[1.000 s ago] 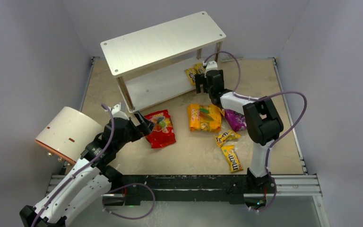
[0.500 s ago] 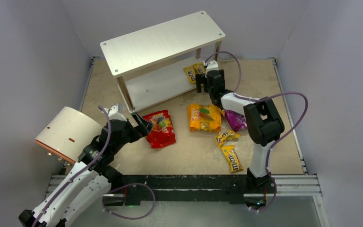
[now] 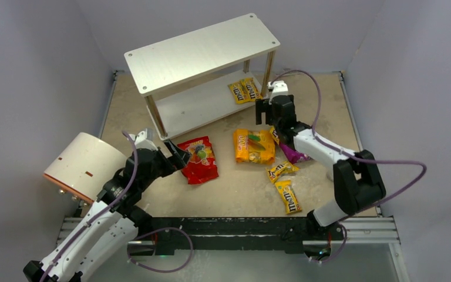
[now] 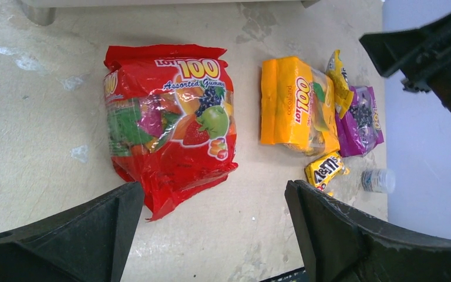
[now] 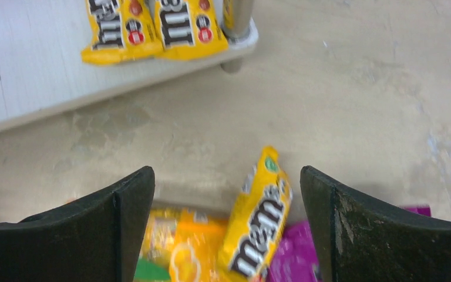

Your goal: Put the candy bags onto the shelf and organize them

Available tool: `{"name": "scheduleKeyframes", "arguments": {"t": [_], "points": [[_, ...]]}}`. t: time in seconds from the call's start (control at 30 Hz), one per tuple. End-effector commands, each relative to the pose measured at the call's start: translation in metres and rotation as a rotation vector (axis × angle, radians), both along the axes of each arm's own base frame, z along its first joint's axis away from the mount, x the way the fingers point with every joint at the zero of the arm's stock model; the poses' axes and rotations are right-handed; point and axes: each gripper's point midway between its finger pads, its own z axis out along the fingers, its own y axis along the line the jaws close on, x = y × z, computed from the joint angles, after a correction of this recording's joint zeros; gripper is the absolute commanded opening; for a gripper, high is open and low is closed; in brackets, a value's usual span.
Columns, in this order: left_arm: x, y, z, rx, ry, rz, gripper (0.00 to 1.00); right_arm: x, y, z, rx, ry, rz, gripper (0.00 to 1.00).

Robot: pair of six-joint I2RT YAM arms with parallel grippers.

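The shelf (image 3: 202,50) stands at the back, with two small yellow M&M's packets (image 3: 244,90) lying on its lower board (image 5: 35,76). On the floor lie a red candy bag (image 3: 199,158), an orange-yellow bag (image 3: 253,145) and a purple bag (image 3: 293,154). Two more M&M's packets (image 3: 282,170) (image 3: 288,195) lie nearer the front. My left gripper (image 4: 214,205) is open and empty just short of the red bag's (image 4: 167,123) near edge. My right gripper (image 5: 226,229) is open above another M&M's packet (image 5: 258,217), which leans between the orange and purple bags.
A cream-white cylinder with orange trim (image 3: 85,164) lies at the left beside my left arm. A small clear cap (image 4: 379,180) sits near the purple bag. Grey walls close in the floor, and a metal rail (image 3: 241,226) runs along the front.
My right gripper has drawn back from the shelf's lower board towards the front right, and its elbow has swung down to the right. The left arm has barely moved.
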Motion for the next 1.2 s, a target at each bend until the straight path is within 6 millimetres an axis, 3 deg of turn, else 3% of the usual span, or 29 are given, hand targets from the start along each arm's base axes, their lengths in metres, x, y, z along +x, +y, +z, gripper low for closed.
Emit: {"name": "scheduleKeyframes", "arguments": {"t": [0.0, 0.1, 0.23, 0.5, 0.57, 0.63, 0.77, 0.93, 1.07, 1.17], "points": [[0.007, -0.007, 0.005, -0.007, -0.040, -0.033, 0.99, -0.056, -0.018, -0.027, 0.015, 0.159, -0.022, 0.92], [0.010, -0.012, 0.004, -0.001, -0.039, -0.056, 0.99, -0.073, -0.020, -0.035, 0.017, 0.184, 0.009, 0.82], [0.011, -0.018, 0.000, -0.004, -0.023, -0.077, 0.99, -0.079, -0.021, -0.039, -0.001, 0.210, 0.021, 0.73], [0.009, -0.022, -0.001, -0.028, -0.027, -0.093, 0.99, -0.070, -0.015, -0.058, -0.028, 0.216, 0.062, 0.60], [0.009, -0.021, 0.001, -0.026, -0.033, -0.093, 0.99, -0.066, -0.019, -0.060, -0.048, 0.214, 0.040, 0.49], [0.009, -0.021, 0.001, -0.026, -0.033, -0.093, 0.99, -0.064, -0.022, -0.060, -0.063, 0.209, 0.027, 0.32], [0.010, -0.022, 0.001, -0.021, -0.035, -0.099, 0.99, -0.060, -0.026, -0.044, -0.094, 0.138, 0.037, 0.14], [0.013, -0.030, 0.005, -0.028, -0.048, -0.134, 0.99, -0.066, -0.014, 0.005, -0.106, -0.038, 0.206, 0.04], [0.019, -0.041, 0.015, -0.055, -0.073, -0.164, 0.99, -0.094, 0.026, 0.042, -0.096, -0.232, 0.506, 0.00], [0.021, -0.054, 0.027, -0.096, -0.093, -0.218, 0.99, -0.142, 0.077, 0.049, -0.185, -0.364, 0.834, 0.02]]}}
